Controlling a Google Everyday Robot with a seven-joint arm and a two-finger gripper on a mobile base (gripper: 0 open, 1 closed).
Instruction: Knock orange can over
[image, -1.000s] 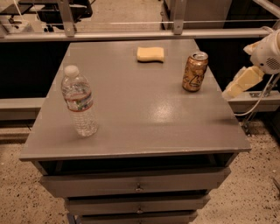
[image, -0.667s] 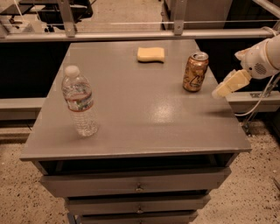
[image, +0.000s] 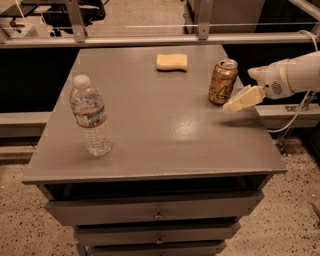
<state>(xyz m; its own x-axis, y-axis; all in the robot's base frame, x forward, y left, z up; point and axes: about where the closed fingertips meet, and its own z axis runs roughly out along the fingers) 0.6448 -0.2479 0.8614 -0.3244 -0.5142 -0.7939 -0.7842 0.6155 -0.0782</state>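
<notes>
contact belongs high on the orange can (image: 223, 82), standing upright near the right edge of the grey cabinet top (image: 165, 130). my gripper (image: 236, 102) hangs just beside its lower side; it is fully open. i'd raise it, then sweep left.

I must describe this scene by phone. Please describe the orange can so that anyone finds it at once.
Start at the grey table; go to its right edge, towards the back. There stands the orange can, upright, with the gripper just right of it. It is the only metal can: shorter than the clear water bottle at the left, and taller than the flat yellow sponge.
</notes>
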